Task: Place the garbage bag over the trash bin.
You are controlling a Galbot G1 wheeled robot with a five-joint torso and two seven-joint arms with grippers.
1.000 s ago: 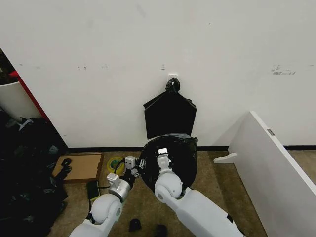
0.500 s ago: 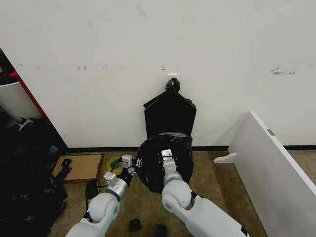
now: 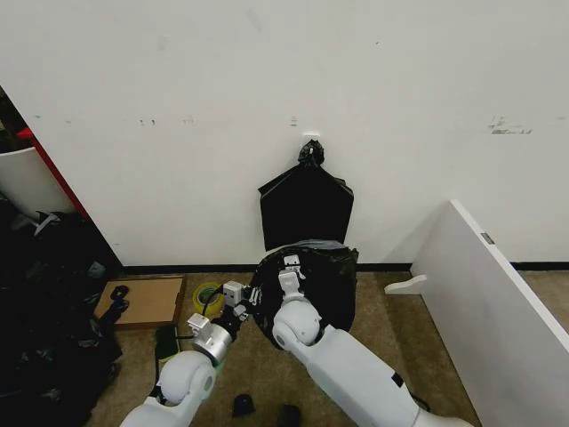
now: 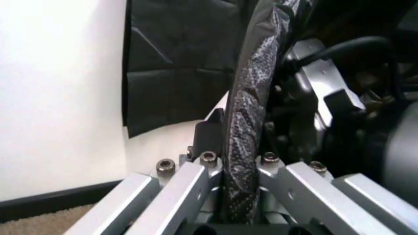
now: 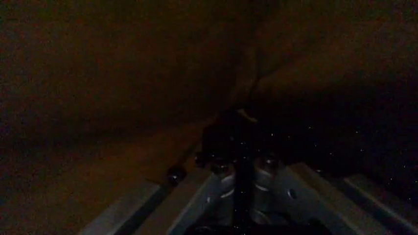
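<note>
Against the wall [image 3: 373, 80], a flat bag [image 3: 306, 209], with the garbage bag [image 3: 324, 280] held up right before it. Left of that, a tape roll [image 3: 206, 294], then a cardboard box [image 3: 147, 301]. At right, a panel [image 3: 493, 298].

the garbage bag [image 3: 311, 285] covers the trash bin, so we cannot see it. our right gripper's [image 5: 238, 161] surroundings are too dark to read. our left gripper's [image 4: 236, 196] base is cropped.
</note>
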